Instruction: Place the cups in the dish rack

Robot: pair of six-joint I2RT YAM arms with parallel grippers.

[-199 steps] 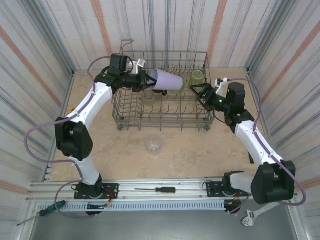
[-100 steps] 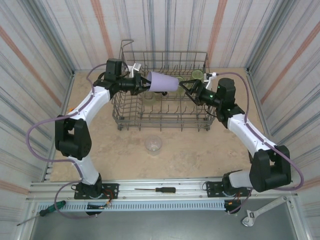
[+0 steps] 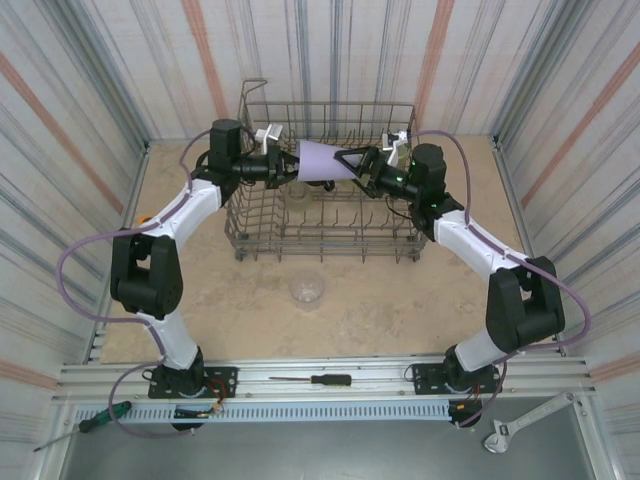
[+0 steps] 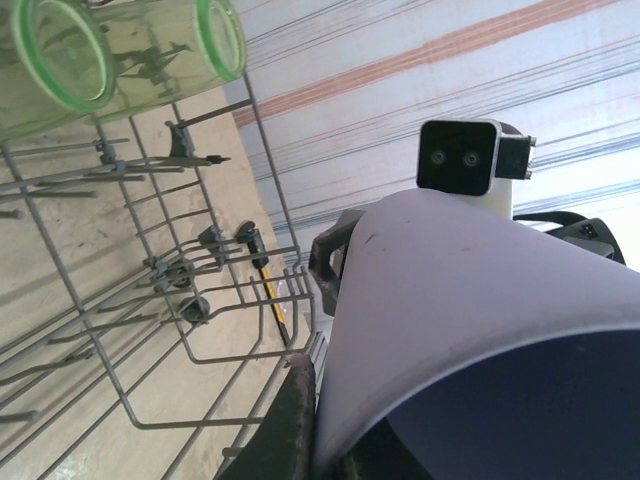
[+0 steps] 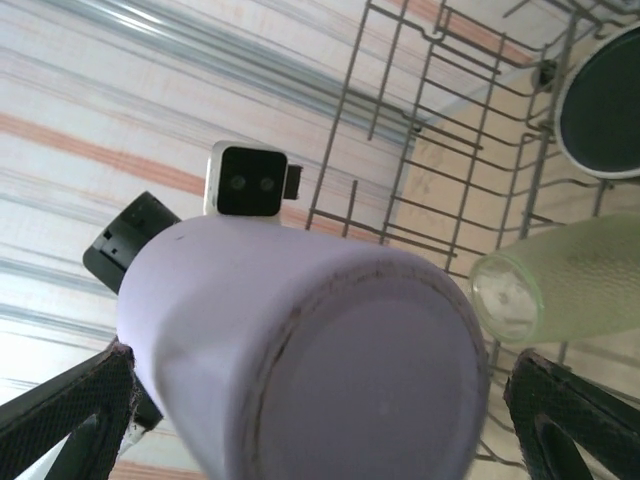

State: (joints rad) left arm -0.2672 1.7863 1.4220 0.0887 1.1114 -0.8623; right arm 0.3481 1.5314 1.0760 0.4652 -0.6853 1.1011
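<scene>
A lavender cup (image 3: 322, 160) hangs on its side above the dish rack (image 3: 325, 238), and my left gripper (image 3: 290, 168) is shut on its rim. In the left wrist view one finger (image 4: 290, 425) presses the outside of the cup's wall (image 4: 470, 290). My right gripper (image 3: 350, 164) stands open around the cup's base. The right wrist view faces that base (image 5: 370, 380), with the fingers (image 5: 60, 420) spread wide on either side and apart from it. Olive-green tumblers (image 4: 60, 60) (image 5: 560, 285) lie in the rack. A clear cup (image 3: 307, 289) stands on the table in front of the rack.
The rack's tall wire walls (image 3: 330, 112) and upright tines sit just under both grippers. A dark round thing with a pale rim (image 5: 605, 105) sits in the rack by the tumbler. Two screwdrivers (image 3: 315, 379) (image 3: 100, 418) lie near the arm bases.
My right gripper has swung left from the rack's right end and now straddles the cup's base. The left gripper has kept the cup in about the same place.
</scene>
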